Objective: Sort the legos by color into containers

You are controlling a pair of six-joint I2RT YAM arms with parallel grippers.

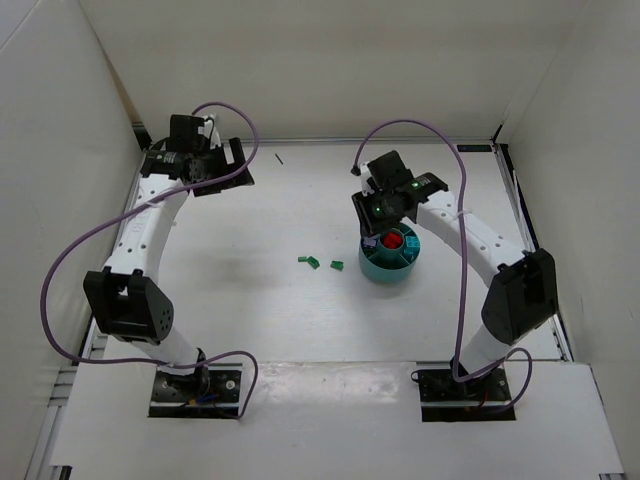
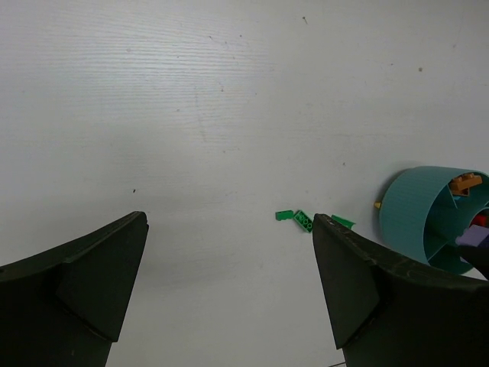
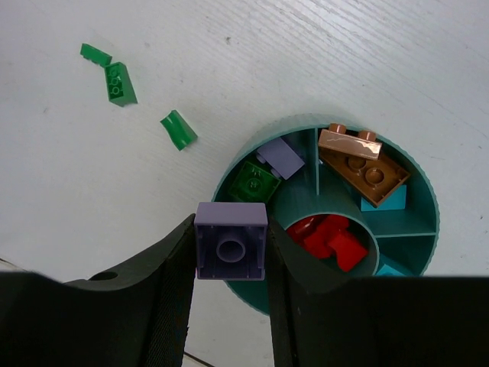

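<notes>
My right gripper is shut on a purple lego, held above the near-left rim of the teal bowl. One wedge holds a green lego and a purple one; another holds brown legos; a blue lego lies beside them. Red legos fill the centre cup. Three green legos lie on the table left of the bowl, also seen from above. My left gripper is open and empty, high over bare table at the far left.
White walls enclose the table on three sides. The bowl stands right of centre under my right gripper. In the left wrist view the bowl is at the right with the green legos beside it.
</notes>
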